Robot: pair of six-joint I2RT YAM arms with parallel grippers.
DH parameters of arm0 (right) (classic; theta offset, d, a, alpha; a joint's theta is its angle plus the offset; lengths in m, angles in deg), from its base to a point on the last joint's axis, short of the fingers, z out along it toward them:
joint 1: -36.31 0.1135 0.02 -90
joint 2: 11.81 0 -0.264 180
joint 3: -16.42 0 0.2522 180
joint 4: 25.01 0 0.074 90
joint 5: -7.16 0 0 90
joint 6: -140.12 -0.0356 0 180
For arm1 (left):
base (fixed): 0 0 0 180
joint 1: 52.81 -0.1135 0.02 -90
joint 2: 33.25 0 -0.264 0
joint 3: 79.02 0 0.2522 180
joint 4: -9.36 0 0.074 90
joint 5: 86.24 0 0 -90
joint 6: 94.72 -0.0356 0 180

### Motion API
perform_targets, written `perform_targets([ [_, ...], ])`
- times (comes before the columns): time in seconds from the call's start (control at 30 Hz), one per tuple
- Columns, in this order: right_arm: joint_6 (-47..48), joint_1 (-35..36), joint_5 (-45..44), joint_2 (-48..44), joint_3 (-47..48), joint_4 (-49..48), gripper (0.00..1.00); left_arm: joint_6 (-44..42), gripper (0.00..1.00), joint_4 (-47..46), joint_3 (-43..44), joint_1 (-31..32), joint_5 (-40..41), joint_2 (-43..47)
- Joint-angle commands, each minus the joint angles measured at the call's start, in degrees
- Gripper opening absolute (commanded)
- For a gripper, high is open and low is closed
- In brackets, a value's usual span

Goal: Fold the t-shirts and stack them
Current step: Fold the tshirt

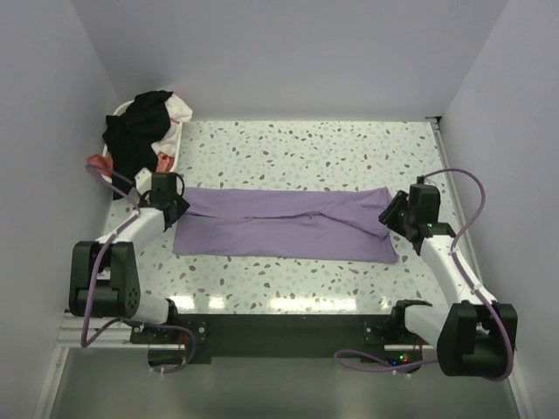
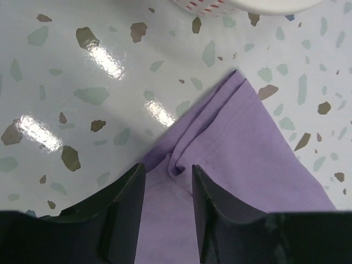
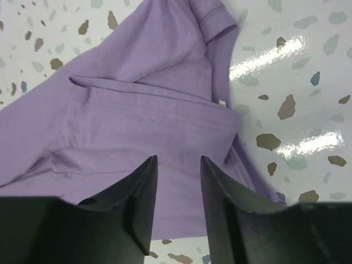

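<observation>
A purple t-shirt lies folded into a long band across the middle of the table. My left gripper hovers at its left end. In the left wrist view the gripper is open, and a small bunched fold of the shirt sits between the fingertips. My right gripper is at the shirt's right end. In the right wrist view it is open over flat purple fabric, with a sleeve and hem just ahead. Neither gripper holds anything.
A white basket at the back left holds a black garment and white and orange ones. Its rim shows at the top of the left wrist view. White walls enclose the speckled table on three sides.
</observation>
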Motion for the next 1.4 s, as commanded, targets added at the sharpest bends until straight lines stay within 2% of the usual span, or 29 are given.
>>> perform_targets([
  [0.0, 0.35, -0.2, 1.88, -4.0, 0.05, 0.19, 0.44, 1.1, 0.45, -4.44, -1.19, -0.47, 0.88, 5.55],
  [0.03, 0.44, -0.11, 2.51, -4.35, 0.14, 0.02, 0.48, 1.02, 0.47, -4.61, -1.28, -0.47, 0.62, 6.35],
  [0.17, 0.7, 1.12, 3.92, -1.38, 2.68, -1.22, 0.5, 0.75, 0.5, -4.7, -1.37, -0.38, -2.54, 9.17],
  [0.37, 3.86, 10.6, -3.89, 11.89, 14.7, -1.13, 0.5, -0.91, 0.5, -5.14, -0.93, 2.95, -11.14, 12.33],
  [0.5, 5.62, 12.64, -6.45, 19.53, 19.63, -3.06, 0.51, -4.42, 0.51, -4.44, -0.58, 4.36, -17.83, 14.08],
  [0.67, 7.12, 13.51, -5.66, 26.66, 22.11, -7.01, 0.51, -8.29, 0.51, -2.08, -1.46, 7.09, -23.89, 18.04],
  [0.83, 7.3, 15.18, -5.22, 30.97, 23.25, -9.65, 0.52, -12.6, 0.52, 1.18, -1.28, 7.44, -26.45, 21.03],
  [1.0, 7.56, 16.85, -6.36, 34.31, 24.05, -10.62, 0.52, -16.82, 0.53, 4.7, -0.14, 7.44, -24.44, 23.41],
  [1.13, 7.56, 17.47, -6.89, 35.11, 23.87, -11.23, 0.52, -17.09, 0.53, 5.05, -0.23, 7.44, -24.43, 23.76],
  [1.27, 7.83, 18.0, -6.54, 35.99, 24.48, -10.97, 0.49, -16.92, 0.53, 4.7, -0.66, 7.44, -24.35, 23.24],
  [1.37, 7.91, 18.35, -6.45, 36.07, 24.48, -11.15, 0.41, -16.83, 0.53, 4.53, -0.75, 7.44, -24.26, 23.06],
])
